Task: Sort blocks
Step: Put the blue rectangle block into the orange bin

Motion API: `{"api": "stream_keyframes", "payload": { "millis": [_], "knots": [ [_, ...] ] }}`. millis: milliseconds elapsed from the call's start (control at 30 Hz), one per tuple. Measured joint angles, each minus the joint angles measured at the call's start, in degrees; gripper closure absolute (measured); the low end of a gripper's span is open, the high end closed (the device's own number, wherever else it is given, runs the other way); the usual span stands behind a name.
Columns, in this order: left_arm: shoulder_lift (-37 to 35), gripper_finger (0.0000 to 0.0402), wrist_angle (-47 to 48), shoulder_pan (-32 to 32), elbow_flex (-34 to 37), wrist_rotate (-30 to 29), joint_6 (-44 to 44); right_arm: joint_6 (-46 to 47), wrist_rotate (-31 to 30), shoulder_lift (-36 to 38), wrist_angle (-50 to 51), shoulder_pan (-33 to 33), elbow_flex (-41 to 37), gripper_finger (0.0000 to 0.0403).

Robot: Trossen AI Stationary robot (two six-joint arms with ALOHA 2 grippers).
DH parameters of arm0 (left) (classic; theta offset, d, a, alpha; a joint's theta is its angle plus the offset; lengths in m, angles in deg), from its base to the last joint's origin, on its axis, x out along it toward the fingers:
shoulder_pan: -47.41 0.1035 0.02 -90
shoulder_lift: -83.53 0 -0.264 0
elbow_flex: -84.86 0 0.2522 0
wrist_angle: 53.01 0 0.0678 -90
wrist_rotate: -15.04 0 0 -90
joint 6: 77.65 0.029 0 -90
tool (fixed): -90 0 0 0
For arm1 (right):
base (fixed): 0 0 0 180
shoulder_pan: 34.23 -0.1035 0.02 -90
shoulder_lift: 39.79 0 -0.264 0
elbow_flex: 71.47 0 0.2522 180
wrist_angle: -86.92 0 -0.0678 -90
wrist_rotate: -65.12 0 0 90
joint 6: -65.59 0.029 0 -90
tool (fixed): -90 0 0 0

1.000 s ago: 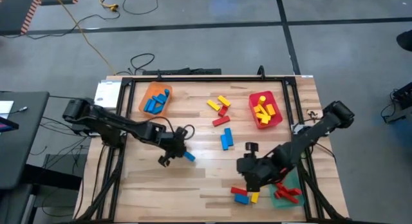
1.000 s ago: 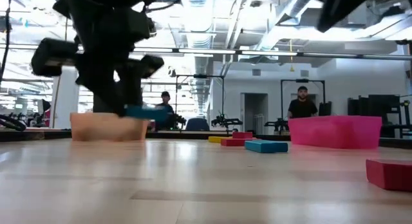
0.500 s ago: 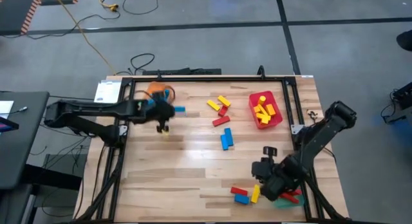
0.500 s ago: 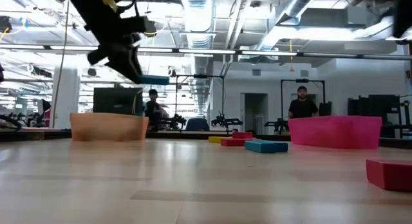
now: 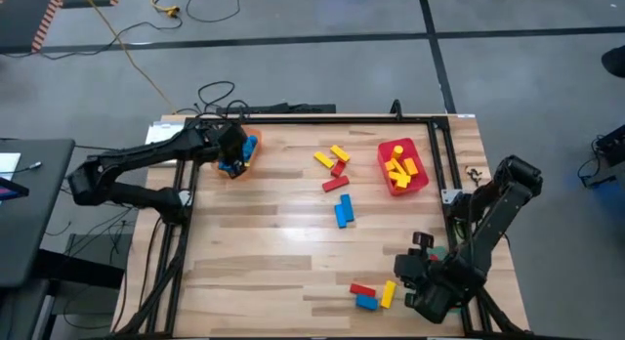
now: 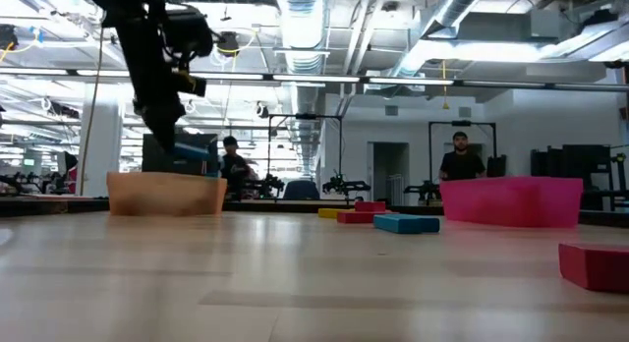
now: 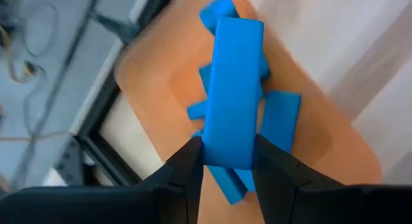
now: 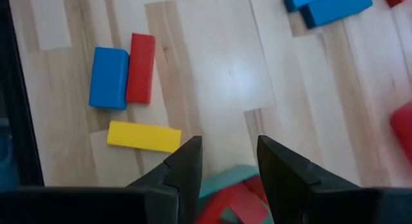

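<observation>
The left gripper is positioned over the orange tray at the far left corner of the wooden surface. Its fingers pinch one blue block by its long sides, and the block is held above the tray interior. In the left wrist view, several further blue blocks lie in the orange tray beneath the held block. In the low view, the held block shows just above the tray rim. The right gripper is located at the near right corner of the surface, above the edge of the green tray. Its fingers are spread apart and hold nothing. Red blocks lie in the green tray beneath them. Just beside that gripper, on the bare surface, a yellow block, a red block and a blue block lie close together; the red and blue blocks touch along their long sides. The red tray stands at the far right and contains yellow blocks. Between the orange and red trays, a loose group of yellow and red blocks lies on the surface, with two blue blocks just nearer the middle.
</observation>
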Motion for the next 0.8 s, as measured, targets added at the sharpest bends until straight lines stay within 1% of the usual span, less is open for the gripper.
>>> {"api": "stream_keyframes", "payload": {
  "millis": [100, 300, 367, 600, 800],
  "knots": [
    [0.0, 0.0300, 0.3, 1.9, 0.9, 2.6, 0.0, 2.1, -0.1, 0.0, 1.2, -1.1, 0.0, 0.0240],
    [0.0, 0.0285, 0.7, 3.9, 1.8, 3.3, 0.4, 3.3, -2.1, 0.0, 1.6, -2.1, 0.0, 0.0240],
    [0.0, 0.0284, 0.6, 4.0, 1.8, 4.7, 1.0, 3.3, -2.7, 0.0, 1.6, -2.1, 0.0, 0.0240],
    [0.0, 0.0286, 0.6, 4.1, 1.8, 4.9, 1.6, 4.2, -2.8, 0.0, 1.8, -2.1, 0.0, 0.0240],
    [0.0, 0.0272, 0.6, 4.1, 1.8, 4.9, 2.2, 5.7, -2.8, 0.0, 1.6, -2.1, 0.0, 0.0240]
  ]
}}
